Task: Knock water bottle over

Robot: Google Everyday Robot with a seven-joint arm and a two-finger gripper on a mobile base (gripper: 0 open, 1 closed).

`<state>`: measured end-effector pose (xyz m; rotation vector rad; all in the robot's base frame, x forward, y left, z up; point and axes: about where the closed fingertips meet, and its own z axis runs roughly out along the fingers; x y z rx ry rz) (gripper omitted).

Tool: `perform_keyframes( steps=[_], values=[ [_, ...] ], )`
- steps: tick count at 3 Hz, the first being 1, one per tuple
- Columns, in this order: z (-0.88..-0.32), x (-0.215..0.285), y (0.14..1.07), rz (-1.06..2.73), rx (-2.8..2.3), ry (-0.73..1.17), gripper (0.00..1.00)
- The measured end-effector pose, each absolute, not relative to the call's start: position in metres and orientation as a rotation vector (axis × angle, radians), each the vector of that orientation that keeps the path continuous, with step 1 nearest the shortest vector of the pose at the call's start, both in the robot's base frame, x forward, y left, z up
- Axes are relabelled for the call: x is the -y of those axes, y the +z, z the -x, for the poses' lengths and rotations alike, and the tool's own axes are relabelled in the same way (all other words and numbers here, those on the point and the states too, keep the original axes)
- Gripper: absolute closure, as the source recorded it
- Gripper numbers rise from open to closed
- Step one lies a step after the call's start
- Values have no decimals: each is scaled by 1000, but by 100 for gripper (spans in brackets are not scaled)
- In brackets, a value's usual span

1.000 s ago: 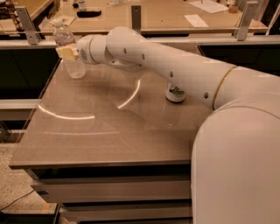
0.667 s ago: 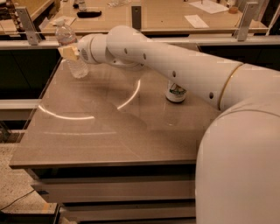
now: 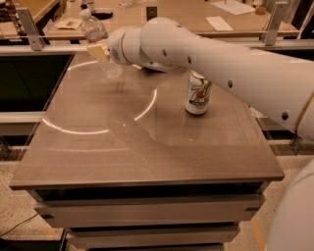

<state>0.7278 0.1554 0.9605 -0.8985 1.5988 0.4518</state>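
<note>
The water bottle point(image 3: 96, 35) is clear ribbed plastic with a white cap. It is held up in my gripper over the far left of the brown table point(image 3: 122, 147) and leans to the left. My gripper point(image 3: 99, 51) is at the end of the white arm, closed around the bottle's middle from the right. Its tan fingertip pad shows against the bottle. The bottle's lower part shows through below the gripper.
A green-and-white soda can point(image 3: 198, 92) stands upright at the table's middle right, under my arm. Behind the table is a metal rail and another table point(image 3: 196, 14) with papers and small items. The floor lies to the left and front.
My arm has moved up and the can now shows in full. My gripper has closed around the bottle, which now leans more to the left.
</note>
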Motion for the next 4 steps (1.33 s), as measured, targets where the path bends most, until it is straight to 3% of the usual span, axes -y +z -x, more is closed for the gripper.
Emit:
perform_keyframes(
  steps=[2, 3, 4],
  values=[
    [-762, -77, 961, 942, -1414, 264, 100],
    [-746, -60, 965, 1054, -1284, 169, 100],
    [-712, -103, 995, 1196, -1132, 131, 100]
  ],
)
